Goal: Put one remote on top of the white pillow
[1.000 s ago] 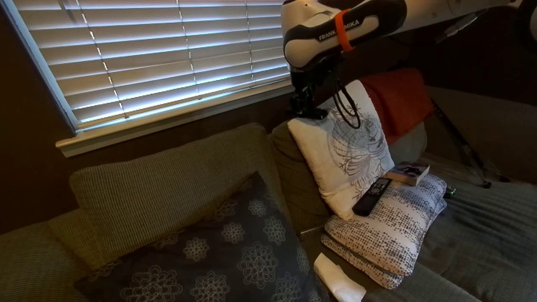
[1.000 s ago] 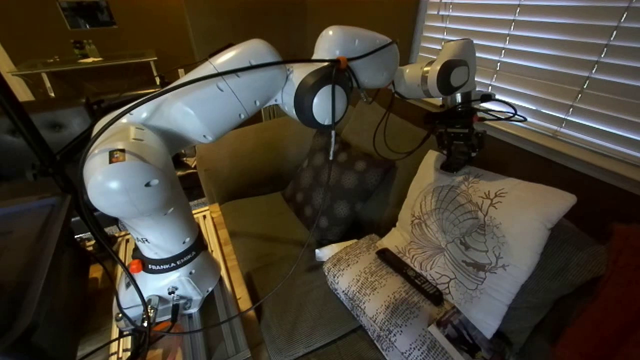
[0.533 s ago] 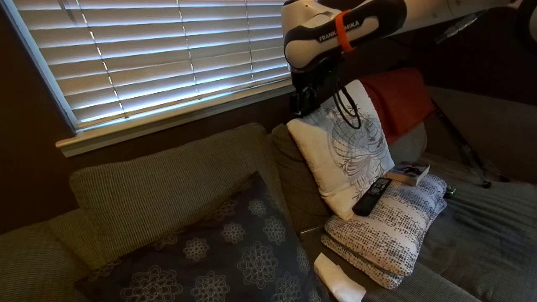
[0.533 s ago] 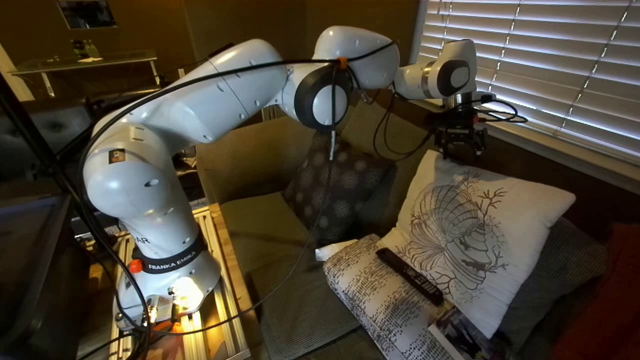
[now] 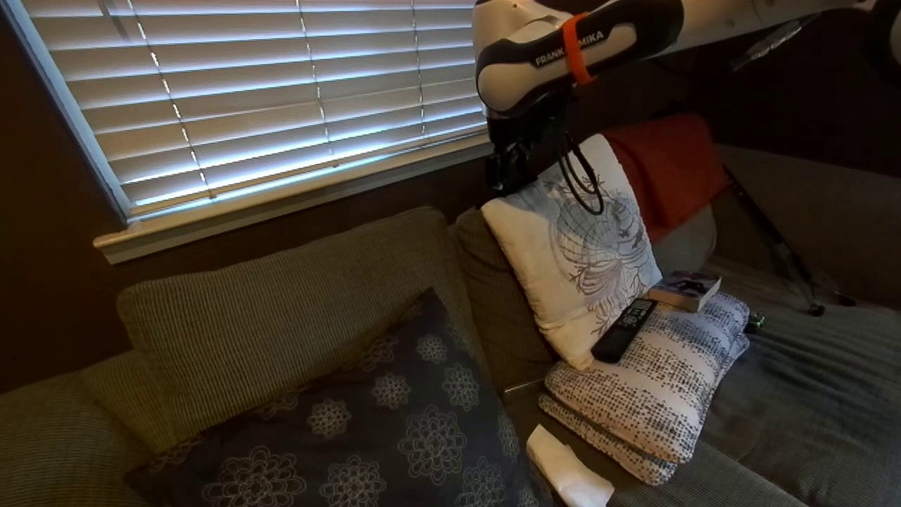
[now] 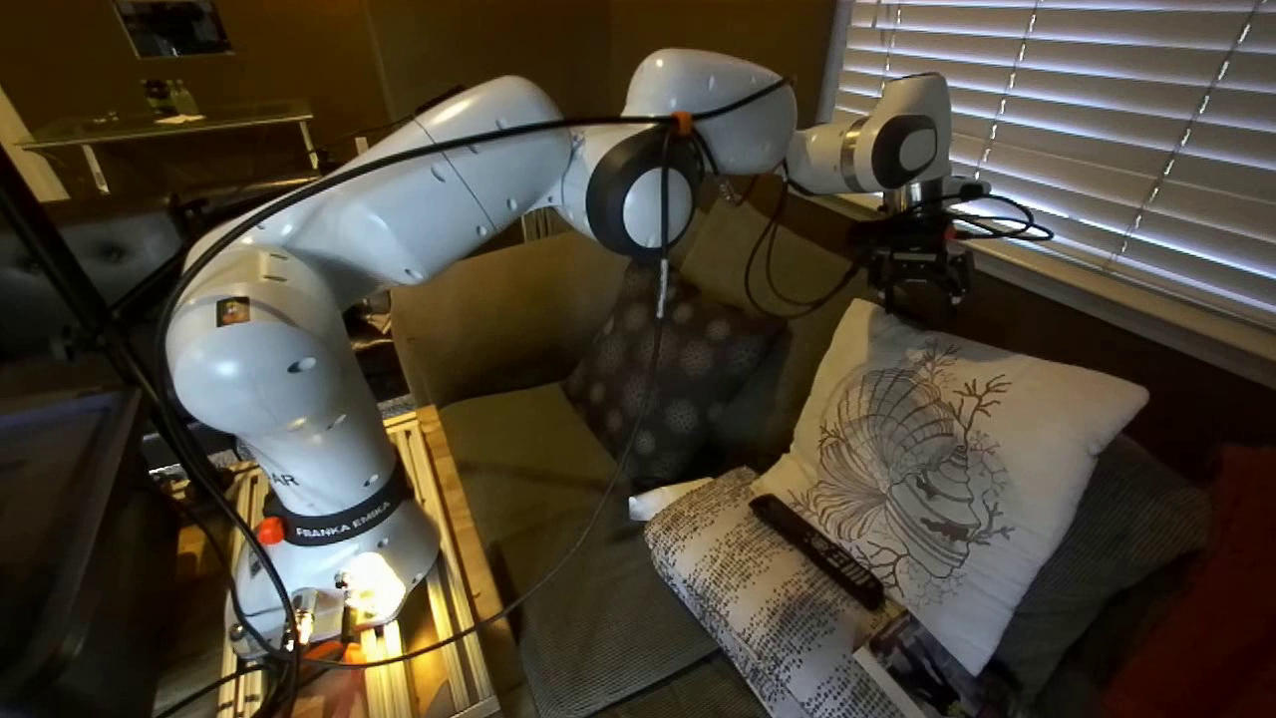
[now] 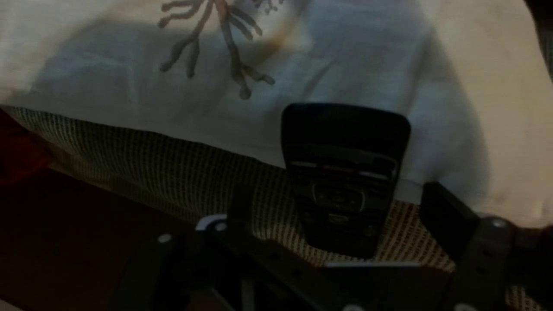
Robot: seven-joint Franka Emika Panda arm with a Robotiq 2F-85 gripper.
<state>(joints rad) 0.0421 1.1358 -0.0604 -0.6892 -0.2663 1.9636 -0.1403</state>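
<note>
In the wrist view my hand comes in from the bottom of the frame, its two fingers well apart, with a gap on either side of the black remote between them. The remote lies right of the frame's middle, across the edge of the white pillow: its upper end is over the white cloth, and its lower end reaches past the edge, above ribbed sofa fabric.

In an exterior view my hand points down in the upper middle of the frame, at a corner of the white pillow; I cannot pick that remote out against my dark fingers. Lower right, a second remote lies on a dotted bundle along the pillow's lower edge, just beside a book.

In an exterior view my arm stretches from the left of the frame to my hand at the upper right, above the tilted white pillow with its shell drawing.
</note>
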